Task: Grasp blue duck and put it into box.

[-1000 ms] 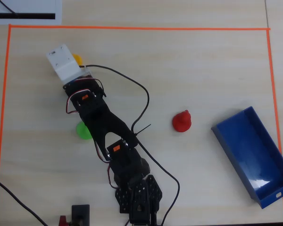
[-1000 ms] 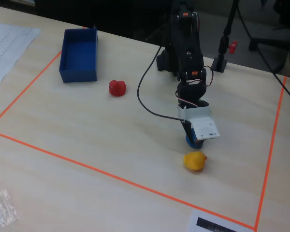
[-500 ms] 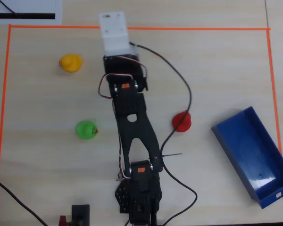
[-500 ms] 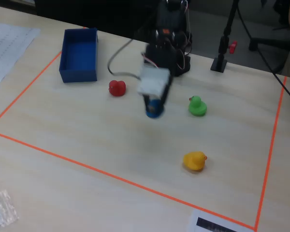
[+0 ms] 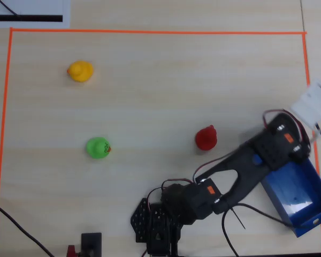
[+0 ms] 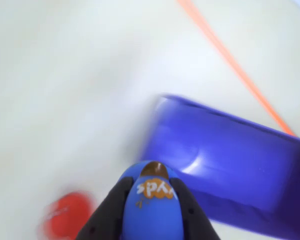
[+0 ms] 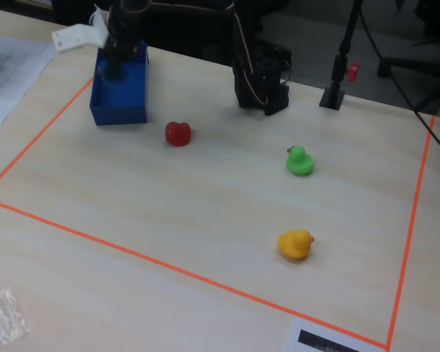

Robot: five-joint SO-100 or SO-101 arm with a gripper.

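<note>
Blue duck (image 6: 152,212) clamped in pincer (image 6: 152,200), blurred box (image 6: 230,165) just beyond, red blur (image 6: 65,217) lower left

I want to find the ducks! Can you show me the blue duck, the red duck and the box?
blue duck (image 6: 152,210): wrist view, on its body between the gripper fingers.
red duck (image 5: 206,138): overhead view, middle of its body.
box (image 7: 119,103): fixed view, on its front wall.
</note>
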